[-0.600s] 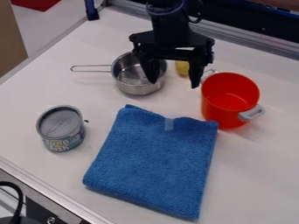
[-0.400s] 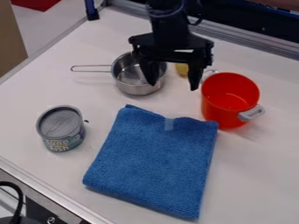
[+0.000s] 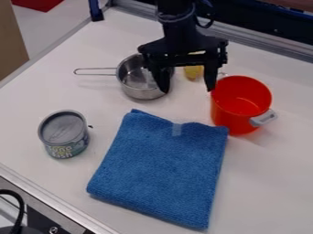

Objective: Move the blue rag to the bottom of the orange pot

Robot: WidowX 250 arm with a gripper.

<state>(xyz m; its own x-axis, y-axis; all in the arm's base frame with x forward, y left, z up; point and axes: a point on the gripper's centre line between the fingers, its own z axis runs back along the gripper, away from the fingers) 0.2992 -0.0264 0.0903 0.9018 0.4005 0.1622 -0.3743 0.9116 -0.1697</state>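
My black gripper [image 3: 188, 89] hangs open above the back half of the table, one finger over the steel pan and the other beside the orange pot's left rim. Nothing is between the fingers. The blue rag [image 3: 162, 169] lies flat and folded on the table, nearer the camera than the gripper, its upper right corner close to the pot's base. The orange-red pot [image 3: 240, 103] stands upright at the right with grey handles; its inside looks bare.
A steel pan [image 3: 142, 91] with its handle to the left stands behind the rag. A tin can [image 3: 63, 134] is left of the rag. Something yellow [image 3: 193, 72] sits behind the gripper. A metal rail [image 3: 254, 45] borders the table's back.
The gripper has shifted slightly to the right. The rag, the pot, the pan and the can have stayed in place.
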